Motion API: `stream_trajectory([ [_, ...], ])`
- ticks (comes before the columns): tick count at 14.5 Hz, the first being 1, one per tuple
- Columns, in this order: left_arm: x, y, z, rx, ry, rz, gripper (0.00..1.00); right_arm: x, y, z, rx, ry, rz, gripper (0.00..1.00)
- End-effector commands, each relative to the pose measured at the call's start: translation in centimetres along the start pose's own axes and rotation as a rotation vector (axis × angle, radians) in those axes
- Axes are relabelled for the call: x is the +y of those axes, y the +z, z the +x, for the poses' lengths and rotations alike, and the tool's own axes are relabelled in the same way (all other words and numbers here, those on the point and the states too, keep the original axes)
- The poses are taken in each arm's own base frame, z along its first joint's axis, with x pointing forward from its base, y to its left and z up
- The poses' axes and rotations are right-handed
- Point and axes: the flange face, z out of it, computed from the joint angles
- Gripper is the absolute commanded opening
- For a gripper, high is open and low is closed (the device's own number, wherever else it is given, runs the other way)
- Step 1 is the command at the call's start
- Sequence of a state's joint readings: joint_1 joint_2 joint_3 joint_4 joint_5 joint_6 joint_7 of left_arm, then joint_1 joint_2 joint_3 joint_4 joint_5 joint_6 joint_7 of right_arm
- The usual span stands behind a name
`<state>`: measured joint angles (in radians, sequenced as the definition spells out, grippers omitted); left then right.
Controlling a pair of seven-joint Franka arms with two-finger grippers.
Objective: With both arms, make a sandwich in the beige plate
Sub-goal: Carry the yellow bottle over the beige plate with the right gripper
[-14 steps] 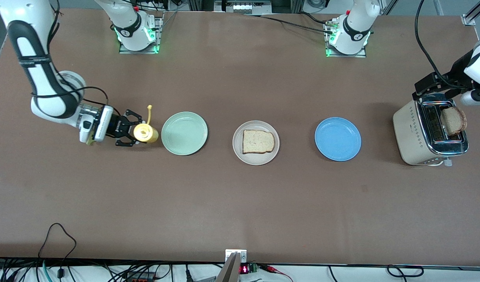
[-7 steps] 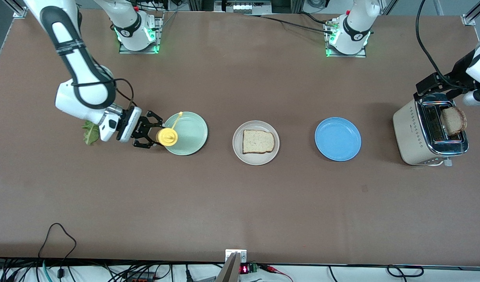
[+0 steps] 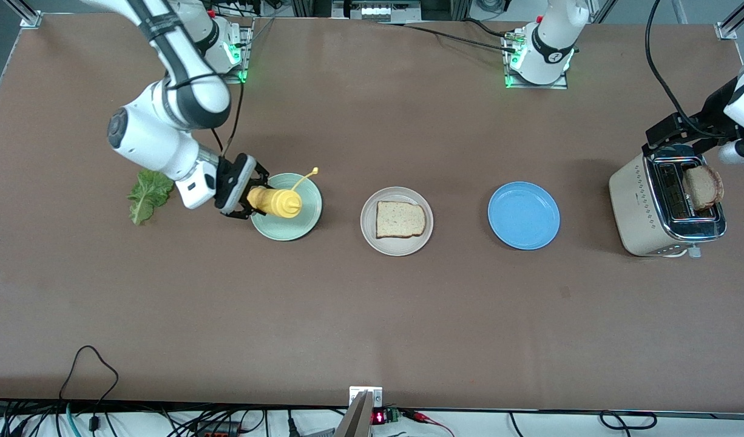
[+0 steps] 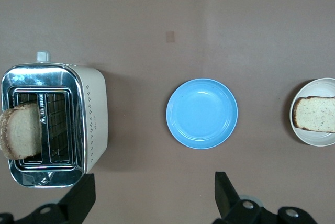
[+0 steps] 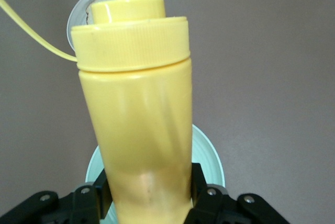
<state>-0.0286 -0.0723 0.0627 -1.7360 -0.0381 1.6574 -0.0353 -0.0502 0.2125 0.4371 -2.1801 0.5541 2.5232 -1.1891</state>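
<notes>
Your right gripper (image 3: 250, 203) pinches a yellow plastic squeeze bottle (image 3: 276, 203) over the mint green plate (image 3: 299, 226).

The round beige plate (image 3: 372, 233) with one squarish bread slice (image 3: 399, 220) lies beside it, toward the left arm's end. Your left gripper (image 4: 152, 200), fingers spread, hangs above the cream toaster (image 3: 633, 206), cut off at the frame edge in the front view.

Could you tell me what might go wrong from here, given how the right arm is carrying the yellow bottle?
1. The right gripper holds the yellow squeeze bottle tilted over the mint green plate, gripping its base end; it could slip or drip there rather than on the bread slice on the beige plate.
2. The left gripper is open above the toaster; the second slice leans out of its slot and could tip when grasped.
</notes>
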Motion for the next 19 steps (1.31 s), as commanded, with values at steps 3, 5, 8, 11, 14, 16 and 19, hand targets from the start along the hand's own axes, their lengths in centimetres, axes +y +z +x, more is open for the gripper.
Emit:
stream_trajectory([
  [3,-0.3,-0.4,0.2,0.013,0.015,0.026,1.00,-3.8,0.6,4.1,-0.117,-0.010,-0.063,0.06],
  [5,-0.3,-0.4,0.3,0.024,0.015,0.025,1.00,-5.4,1.1,5.8,-0.161,-0.035,-0.093,0.06],
  [8,-0.5,-0.1,0.6,0.026,0.012,0.029,1.00,-7.2,1.6,7.4,-0.247,-0.074,-0.136,0.06],
  [11,-0.5,0.0,0.7,0.033,0.013,0.030,1.00,-9.6,2.9,9.2,-0.339,-0.088,-0.147,0.06],
  [14,-0.2,-0.2,0.8,0.038,0.019,0.032,1.00,-12.3,5.7,11.1,-0.388,-0.089,-0.166,0.06],
  [16,-0.1,-0.3,0.7,0.041,0.021,0.031,1.00,-12.9,6.7,12.2,-0.427,-0.092,-0.197,0.06],
  [19,-0.2,-0.2,0.8,0.038,0.019,0.032,1.00,-13.9,8.3,13.3,-0.491,-0.099,-0.195,0.06],
])
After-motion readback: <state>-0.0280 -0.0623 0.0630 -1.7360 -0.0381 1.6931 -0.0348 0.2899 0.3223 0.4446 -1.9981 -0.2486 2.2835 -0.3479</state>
